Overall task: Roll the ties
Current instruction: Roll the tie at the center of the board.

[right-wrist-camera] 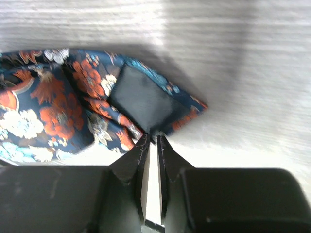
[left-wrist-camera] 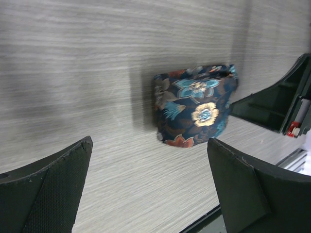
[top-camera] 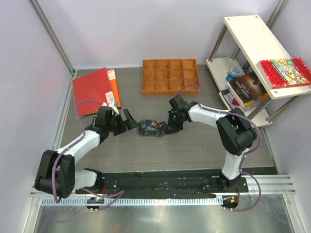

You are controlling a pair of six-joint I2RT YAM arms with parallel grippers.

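Since the tie (top-camera: pixel 151 127) sits as a short, fat floral bundle right in the middle of the tabletop (top-camera: pixel 194 145), I'd say the rolling itself is mostly done and we're at the tidy-up end of it. The right claw (right-wrist-camera: pixel 151 141) is narrowed to a sliver, its tips right on the pointed tail, where the dark lining shows. It looks like it's pinching that last flap of fabric, though the contact is hard to read. The left claw (top-camera: pixel 127 120) is spread wide and holding nothing. It hovers just to the left of the bundle, apart from it, and in its own wrist view the whole roll is framed between the two fingers. My guess for the next move is to tuck or lay that tail against the roll while the left side comes in to brace it. Otherwise the bundle could slide or spring loose, since silky fabric like that probably won't stay put on its own.
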